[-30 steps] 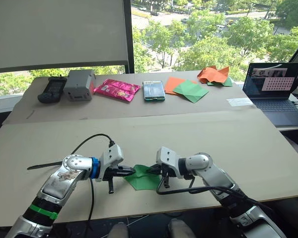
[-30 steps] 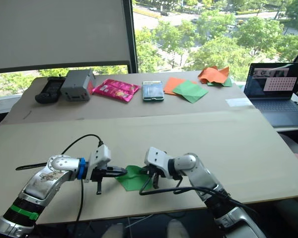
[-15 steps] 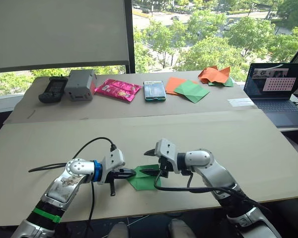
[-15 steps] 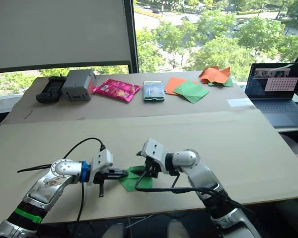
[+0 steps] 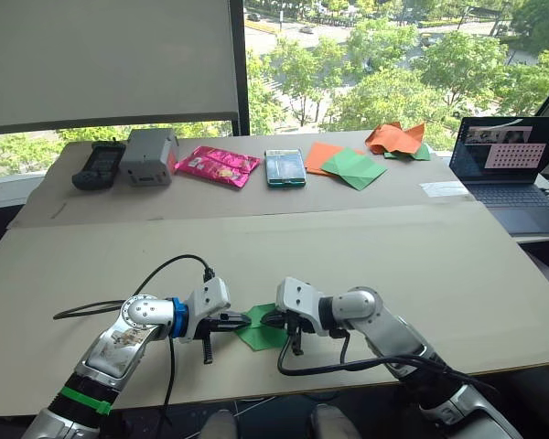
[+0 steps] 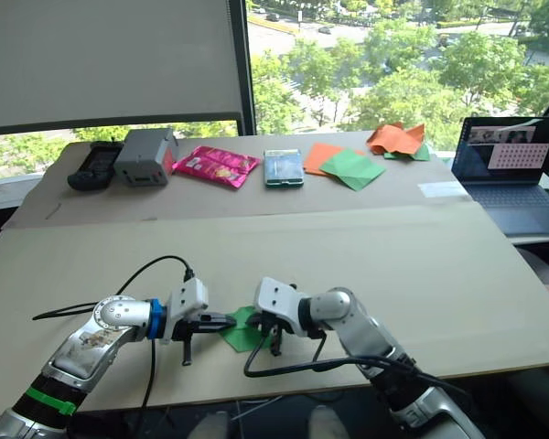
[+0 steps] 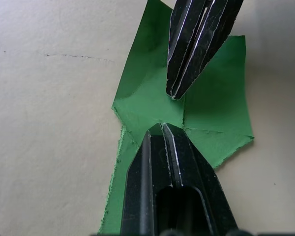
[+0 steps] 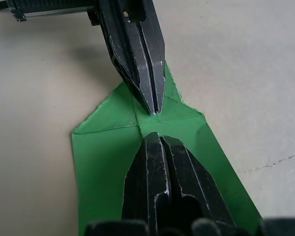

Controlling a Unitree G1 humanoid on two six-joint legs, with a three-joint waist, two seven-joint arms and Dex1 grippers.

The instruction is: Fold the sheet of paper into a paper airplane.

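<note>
Left eye view showed the table [image 5: 457,265], with the green paper [image 5: 259,333] flat near its front edge between the two grippers. The left gripper [image 7: 163,129] and right gripper [image 8: 155,136] both pressed clenched tips onto the paper, facing each other, tips close but apart, grasping nothing, over crossing creases at its middle.

the folded sheet of paper [image 5: 261,333] lies near the front edge of the cardboard-covered table [image 5: 421,265]. the left gripper [image 5: 242,321] and right gripper [image 5: 276,320] meet tip to tip over it, fingers closed.
</note>
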